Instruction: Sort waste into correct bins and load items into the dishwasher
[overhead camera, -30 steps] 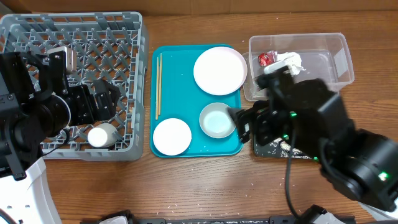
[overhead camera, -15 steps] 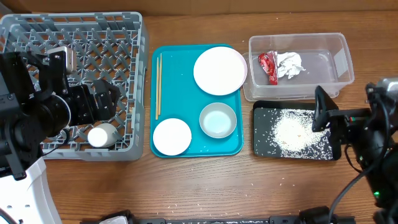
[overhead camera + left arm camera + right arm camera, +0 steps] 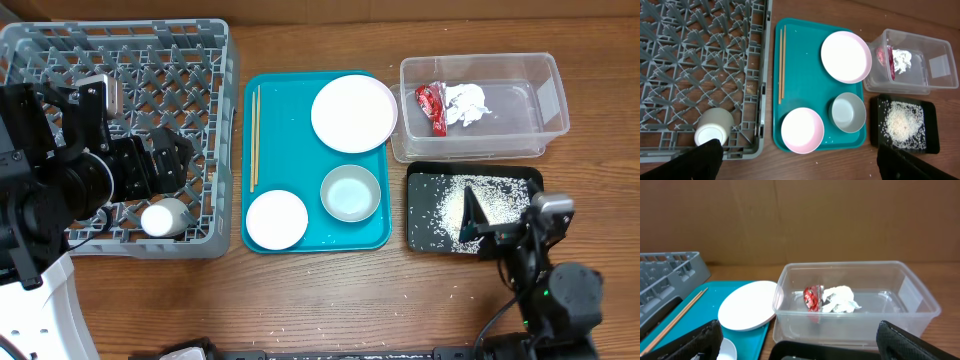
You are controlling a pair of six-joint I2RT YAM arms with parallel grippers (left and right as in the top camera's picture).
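Observation:
The grey dish rack [image 3: 120, 60] at the left holds a white cup [image 3: 165, 217] on its side. My left gripper [image 3: 172, 160] hovers over the rack, open and empty. The white plate [image 3: 353, 113], grey-green bowl [image 3: 350, 193], pink bowl [image 3: 276, 219] and chopsticks [image 3: 254, 137] lie on the teal tray [image 3: 290, 140]. The clear tub [image 3: 520, 100] holds the red wrapper [image 3: 432, 105] and white tissue [image 3: 465, 103]. Rice [image 3: 490, 200] lies in the black tray [image 3: 425, 215]. My right gripper [image 3: 490, 232] is open and empty, well above the black tray.
The tub [image 3: 900, 310] stands right behind the black tray, and the teal tray lies between the rack and the bins. A few stray rice grains lie on the wood near the black tray. A cardboard wall [image 3: 800, 220] backs the table.
My right arm has moved right and down from over the grey-green bowl, and its gripper is now over the black tray. The tub is now uncovered, and the rice partly. The left arm has not moved.

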